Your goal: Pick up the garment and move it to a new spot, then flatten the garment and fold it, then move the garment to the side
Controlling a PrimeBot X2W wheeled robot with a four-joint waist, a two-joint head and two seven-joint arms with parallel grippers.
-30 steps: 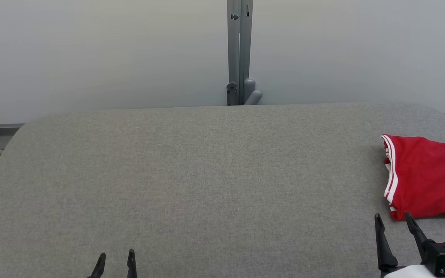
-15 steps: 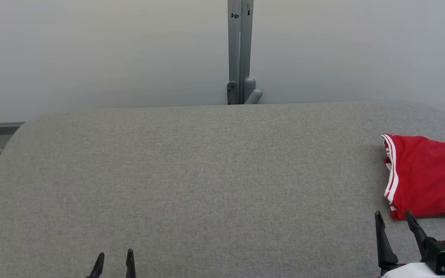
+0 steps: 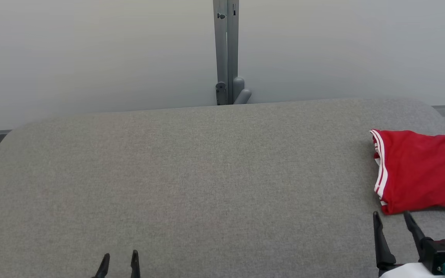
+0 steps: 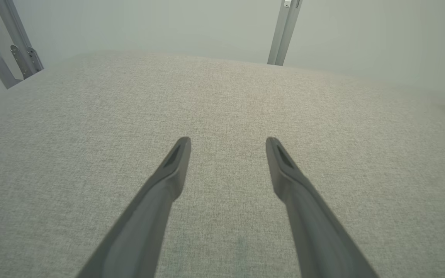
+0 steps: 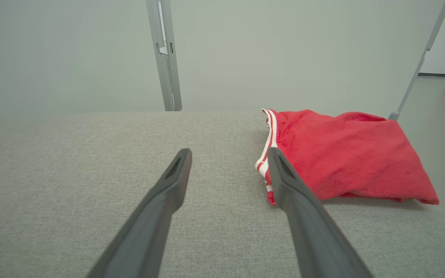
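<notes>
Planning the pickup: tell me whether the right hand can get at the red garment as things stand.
Probably yes: the right hand is open just short of the red garment's near edge, with only bare table between them.

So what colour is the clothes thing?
Red garment with white-striped trim; clearest in the right wrist view.

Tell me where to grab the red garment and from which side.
Take the red garment at its near corner, where the white-striped hem ends. Come from the near side with the open right gripper, which sits just short of it; the hem's raised layers likely give the fingers an edge to pinch.
</notes>
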